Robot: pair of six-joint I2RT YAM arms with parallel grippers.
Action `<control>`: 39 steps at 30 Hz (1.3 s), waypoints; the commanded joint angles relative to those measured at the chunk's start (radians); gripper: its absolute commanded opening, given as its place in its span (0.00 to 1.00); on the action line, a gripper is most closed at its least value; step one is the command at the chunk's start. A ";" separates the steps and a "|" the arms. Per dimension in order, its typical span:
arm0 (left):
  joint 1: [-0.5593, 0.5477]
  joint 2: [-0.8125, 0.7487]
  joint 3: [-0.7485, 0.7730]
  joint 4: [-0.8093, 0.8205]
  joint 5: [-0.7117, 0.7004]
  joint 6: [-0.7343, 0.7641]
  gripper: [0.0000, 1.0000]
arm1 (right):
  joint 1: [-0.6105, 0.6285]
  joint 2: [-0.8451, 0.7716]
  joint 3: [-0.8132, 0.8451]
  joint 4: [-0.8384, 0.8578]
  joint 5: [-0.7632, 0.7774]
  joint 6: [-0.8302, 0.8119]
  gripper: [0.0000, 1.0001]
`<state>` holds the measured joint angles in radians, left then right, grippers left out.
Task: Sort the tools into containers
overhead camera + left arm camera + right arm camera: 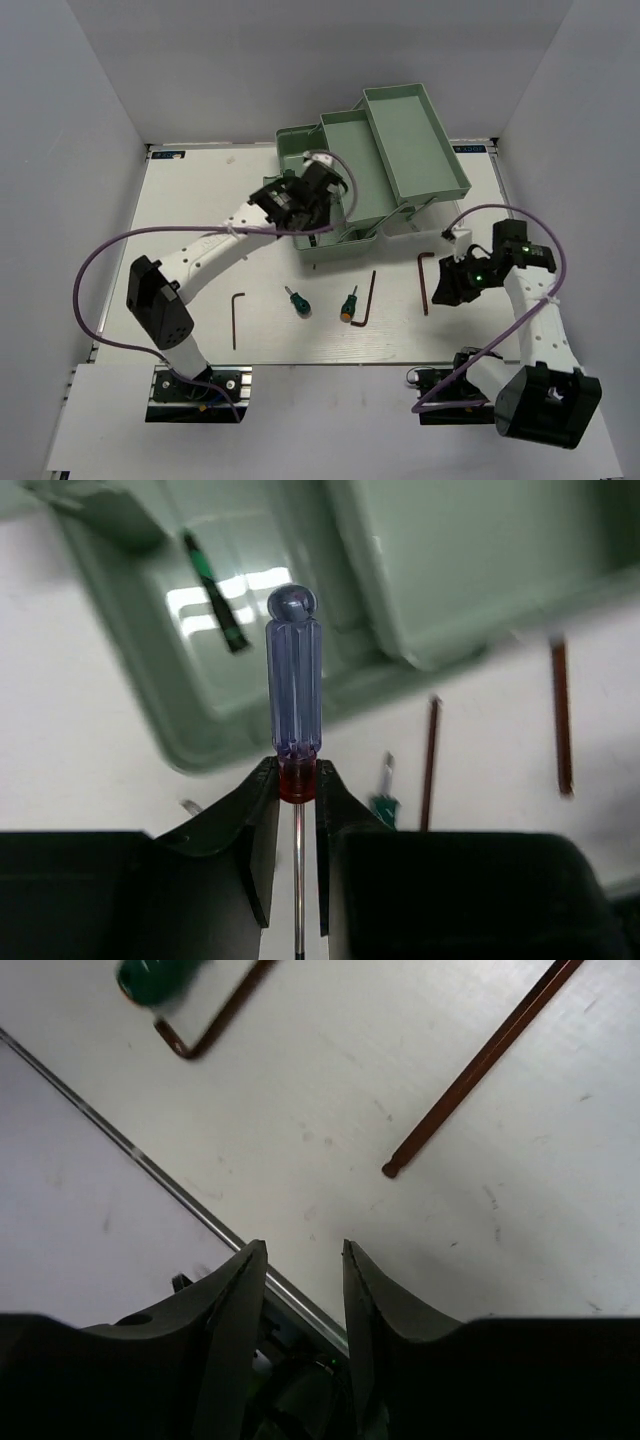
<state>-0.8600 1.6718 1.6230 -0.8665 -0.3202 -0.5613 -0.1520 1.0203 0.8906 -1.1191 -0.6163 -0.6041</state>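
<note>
My left gripper [297, 785] is shut on the red collar of a thin blue-handled screwdriver [294, 680], which hangs above the pale green toolbox base [190, 730]. A dark green-handled screwdriver [215, 605] lies inside that base. In the top view the left gripper [322, 200] is over the toolbox base [340, 243]. My right gripper [305, 1250] stands open with nothing between its fingers, low over the table near the end of a hex key [480, 1060]. From above, the right gripper [440, 285] is just right of that hex key [423, 283].
Two stubby green-handled screwdrivers [297, 300] [349, 305] lie on the table, with a hex key [370, 298] beside them and another hex key [237, 318] at the left. The toolbox's upper trays [415, 140] [365, 165] fan out at the back. The table's metal front edge [150, 1165] runs close under the right gripper.
</note>
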 commanded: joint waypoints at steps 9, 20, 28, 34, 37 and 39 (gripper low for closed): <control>0.297 0.221 0.322 0.027 0.064 0.083 0.00 | 0.204 0.216 -0.137 0.427 0.312 0.222 0.51; 0.378 0.384 0.425 0.011 0.148 0.092 0.18 | 0.321 0.389 -0.154 0.670 0.566 0.398 0.51; 0.388 0.384 0.414 0.030 0.217 0.113 0.55 | 0.353 0.465 -0.145 0.648 0.595 0.469 0.25; 0.397 0.355 0.414 0.041 0.236 0.135 0.66 | 0.355 0.436 -0.163 0.596 0.580 0.491 0.00; 0.397 0.293 0.368 0.041 0.245 0.150 0.70 | 0.348 0.385 -0.165 0.549 0.555 0.452 0.00; 0.375 0.238 0.324 0.061 0.280 0.173 0.72 | 0.345 0.315 -0.165 0.501 0.503 0.403 0.00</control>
<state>-0.4755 2.0609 1.9850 -0.8265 -0.0895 -0.4282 0.1928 1.4147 0.7364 -0.5037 -0.0486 -0.1501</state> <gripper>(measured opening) 0.713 0.136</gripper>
